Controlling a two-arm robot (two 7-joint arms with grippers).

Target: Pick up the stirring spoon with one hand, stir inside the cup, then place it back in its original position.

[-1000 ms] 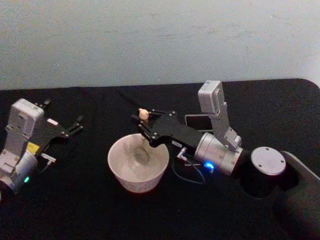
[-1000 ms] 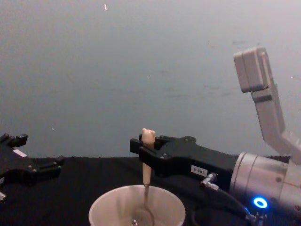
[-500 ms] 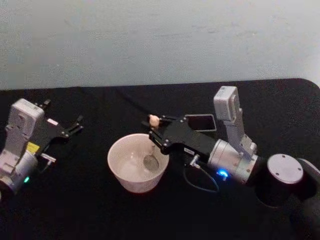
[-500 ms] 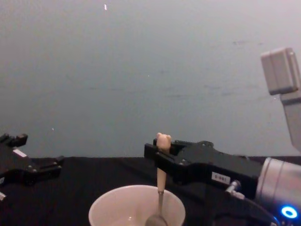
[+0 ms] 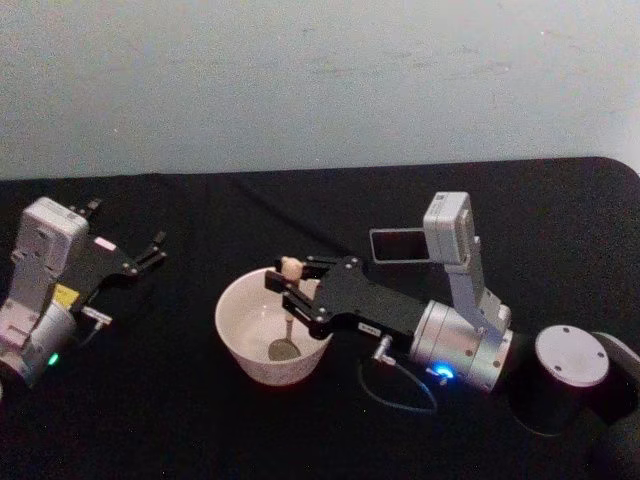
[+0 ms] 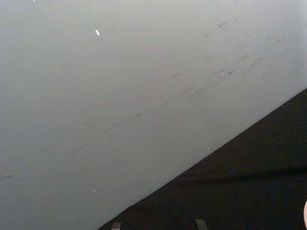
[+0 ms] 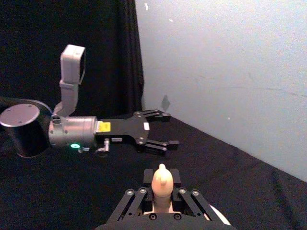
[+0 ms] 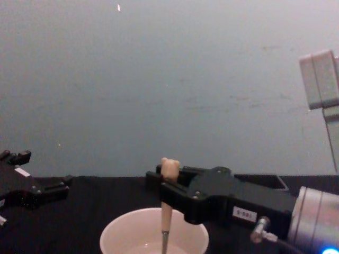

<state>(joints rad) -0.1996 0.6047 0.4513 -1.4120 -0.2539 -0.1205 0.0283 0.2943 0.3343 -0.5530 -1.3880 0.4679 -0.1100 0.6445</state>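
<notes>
Upright, stirring spoon (image 5: 287,322) clamped in right gripper (image 5: 289,284), tip inside cup (image 5: 232,345).

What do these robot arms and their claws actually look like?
The left gripper and right gripper are black, with angular linkage fingers, on silver cylindrical wrists topped by grey boxes. The left has a yellow label and green light; the right a white label, blue light and thin looping cable.
</notes>
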